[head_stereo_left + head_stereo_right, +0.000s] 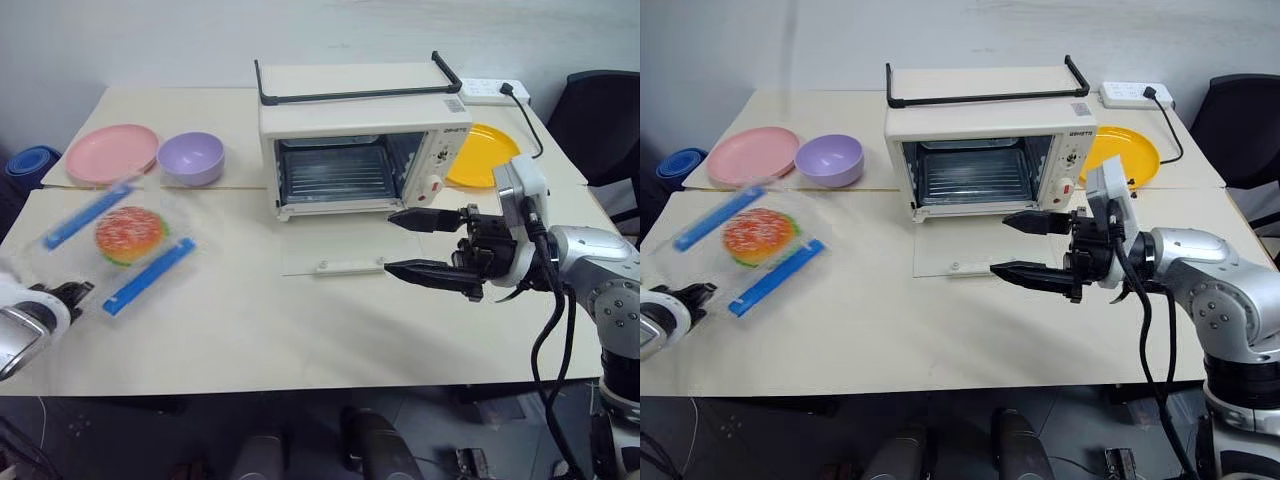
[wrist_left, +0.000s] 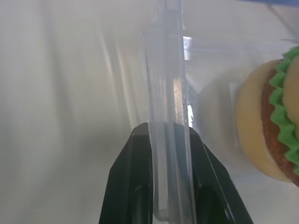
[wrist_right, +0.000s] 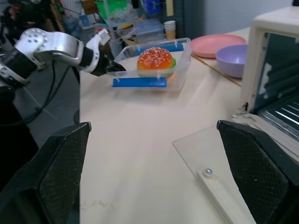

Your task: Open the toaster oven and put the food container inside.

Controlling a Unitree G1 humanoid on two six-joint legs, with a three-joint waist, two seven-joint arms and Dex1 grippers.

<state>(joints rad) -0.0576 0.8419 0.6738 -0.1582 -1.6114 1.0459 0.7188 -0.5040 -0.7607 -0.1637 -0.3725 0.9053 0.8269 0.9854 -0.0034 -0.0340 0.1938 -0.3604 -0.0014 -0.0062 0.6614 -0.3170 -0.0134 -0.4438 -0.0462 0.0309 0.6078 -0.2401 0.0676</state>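
Left eye view: the food container [image 1: 120,240] is gripped by its near wall in the left pincer [image 1: 62,296], lower left. The opened toaster oven [image 1: 360,140] lies upper middle; the right pincer [image 1: 412,245] is spread empty.

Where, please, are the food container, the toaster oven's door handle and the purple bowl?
food container [image 1: 118,240], left eye view, on the burger seen through its open top.
door handle [image 1: 350,266], left eye view, middle of the white bar.
purple bowl [image 1: 191,158], left eye view, inside of the bowl.
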